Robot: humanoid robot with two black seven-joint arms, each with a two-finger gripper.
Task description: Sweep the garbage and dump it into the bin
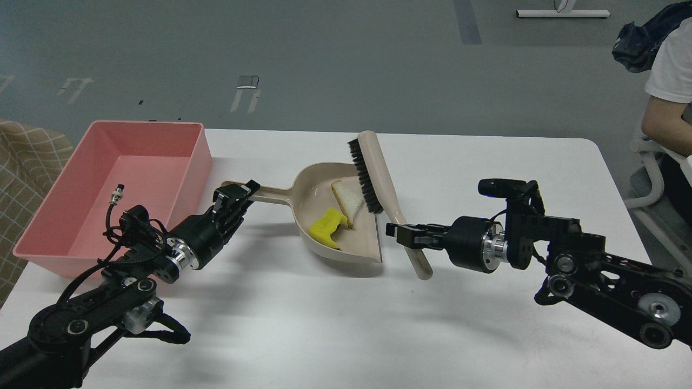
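Observation:
The beige dustpan [324, 186] lies mid-table with its handle pointing left. Inside it lie the yellow sponge chunk [326, 226] and the whitish slice of bread. My left gripper [236, 195] is shut on the dustpan's handle. My right gripper [403, 236] is shut on the handle of the beige brush [378, 170], whose black bristles hang over the pan's right edge, lifted clear of the scraps. The pink bin [162, 129] stands at the table's left edge and has no scraps in it.
The white table [335, 319] ends at its right edge near a seated person [667, 102] and a chair. A checked fabric seat [24, 162] stands left of the bin. My left arm's cable reaches over the bin's near wall.

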